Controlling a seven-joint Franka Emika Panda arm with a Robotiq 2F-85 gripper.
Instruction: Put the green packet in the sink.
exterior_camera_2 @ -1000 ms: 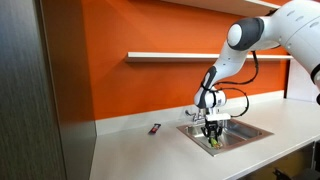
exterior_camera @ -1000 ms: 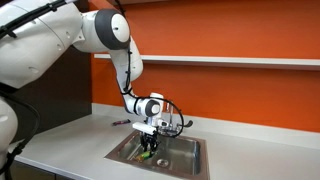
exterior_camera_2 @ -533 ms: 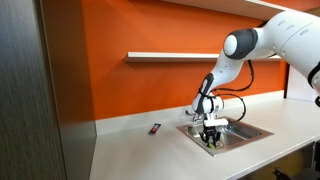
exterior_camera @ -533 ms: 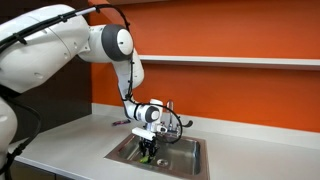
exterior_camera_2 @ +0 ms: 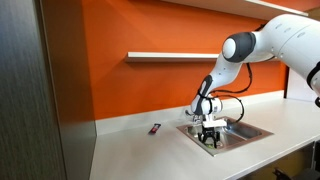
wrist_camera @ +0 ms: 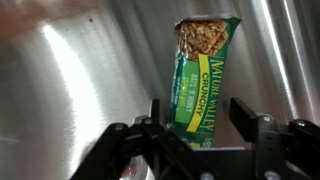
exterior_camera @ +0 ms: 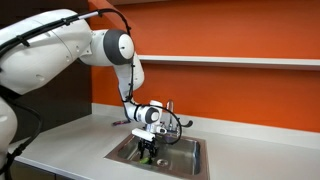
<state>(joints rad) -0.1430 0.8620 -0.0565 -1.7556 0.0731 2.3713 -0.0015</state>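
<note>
The green packet, a crunchy granola bar wrapper, lies on the steel floor of the sink in the wrist view, its near end between my fingers. My gripper is open. The right finger stands clear of the packet with a gap, and the left finger is close beside it. In both exterior views the gripper reaches down inside the sink, with a bit of the green packet showing at its tips.
A chrome faucet stands at the sink's back rim, close to the wrist. A small thin purple object lies on the white counter beside the sink. An orange wall with a shelf rises behind.
The jaws, shut on the packet a second ago, have parted. The arm has sunk slightly into the sink and the packet now rests on the basin floor.
</note>
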